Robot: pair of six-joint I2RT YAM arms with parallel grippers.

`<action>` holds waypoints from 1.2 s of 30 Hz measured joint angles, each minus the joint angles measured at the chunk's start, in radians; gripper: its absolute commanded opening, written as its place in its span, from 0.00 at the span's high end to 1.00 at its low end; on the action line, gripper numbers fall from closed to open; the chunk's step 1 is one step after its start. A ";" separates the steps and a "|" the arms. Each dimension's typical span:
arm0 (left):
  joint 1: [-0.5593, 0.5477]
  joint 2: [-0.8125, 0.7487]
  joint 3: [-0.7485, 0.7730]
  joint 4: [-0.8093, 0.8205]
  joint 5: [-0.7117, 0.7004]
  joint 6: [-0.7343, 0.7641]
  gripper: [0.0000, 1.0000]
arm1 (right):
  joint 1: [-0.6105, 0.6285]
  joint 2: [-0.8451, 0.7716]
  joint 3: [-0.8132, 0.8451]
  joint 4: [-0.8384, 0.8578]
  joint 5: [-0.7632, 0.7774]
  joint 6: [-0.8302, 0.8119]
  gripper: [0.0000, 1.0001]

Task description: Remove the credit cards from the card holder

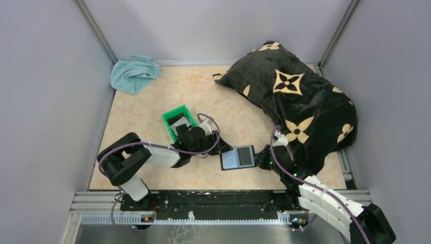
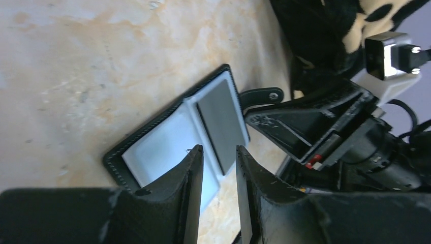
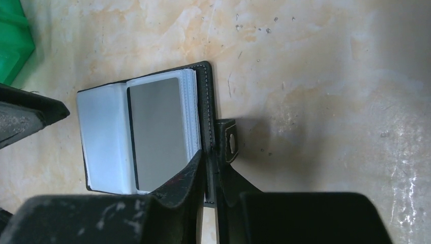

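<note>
Black stitched cover, clear plastic sleeves inside: the card holder (image 1: 238,157) lies open and flat on the marbled table (image 1: 147,101), between the two arms and just beside a black patterned cushion (image 1: 305,96).

Contents: one dark grey credit card (image 3: 155,132) sits in the right-hand sleeve. The left-hand sleeve looks pale and empty. A stack of further sleeves shows along the right edge, but whether they hold cards cannot be told.

Right gripper (image 3: 209,162): its fingers are drawn close together, with the cover's stitched right edge running between them next to the snap strap (image 3: 231,140). It appears to be pinching that edge and pinning the holder down.

Left gripper (image 2: 218,152): its fingers stand a narrow gap apart over the near edge of the pale sleeve, with nothing between them.

Handling assessment: the holder is light and likely to slide or fold shut unless restrained. The card is thin, stiff and smooth, the sleeve glossy and pliant, so a slip is likely. The best hold is probably on the card's long edge at the sleeve mouth, facing the fold, pinched across its flat faces and drawn out in line with the sleeve.

A green bin (image 1: 173,114) stands close behind the left gripper. Its contents are unclear.
</note>
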 measured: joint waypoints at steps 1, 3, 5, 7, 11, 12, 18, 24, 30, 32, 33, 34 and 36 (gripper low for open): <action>-0.002 0.013 0.000 0.029 0.017 -0.012 0.64 | 0.000 0.000 -0.005 0.001 -0.001 0.005 0.91; -0.007 0.037 0.004 0.068 0.040 -0.035 0.64 | 0.000 0.005 -0.009 0.008 -0.003 0.010 0.93; -0.016 0.064 0.020 0.078 0.060 -0.056 0.64 | 0.000 0.020 -0.010 0.021 -0.011 0.014 0.93; -0.026 0.095 0.044 0.078 0.077 -0.073 0.63 | -0.001 0.041 -0.010 0.040 -0.020 0.015 0.94; -0.039 0.124 0.057 0.077 0.093 -0.103 0.63 | -0.001 0.050 -0.010 0.060 -0.032 0.016 0.94; -0.042 0.125 0.055 0.077 0.094 -0.109 0.63 | -0.001 0.048 -0.011 0.061 -0.035 0.016 0.95; -0.047 0.125 0.040 0.035 0.080 -0.118 0.62 | -0.001 0.021 -0.024 0.059 -0.045 0.016 0.95; -0.064 0.138 0.043 -0.002 0.063 -0.113 0.59 | -0.001 0.020 -0.035 0.068 -0.051 0.016 0.95; -0.070 0.189 0.063 0.066 0.073 -0.118 0.55 | -0.002 0.020 -0.035 0.068 -0.054 0.014 0.96; -0.070 0.198 0.063 0.086 0.078 -0.121 0.55 | -0.002 0.020 -0.035 0.067 -0.054 0.013 0.96; -0.070 0.201 0.063 0.093 0.081 -0.122 0.55 | -0.002 0.020 -0.035 0.067 -0.054 0.013 0.97; -0.070 0.203 0.063 0.099 0.084 -0.123 0.56 | -0.002 0.021 -0.035 0.067 -0.054 0.013 0.97; -0.070 0.205 0.062 0.108 0.089 -0.125 0.57 | -0.002 0.021 -0.035 0.067 -0.054 0.013 0.97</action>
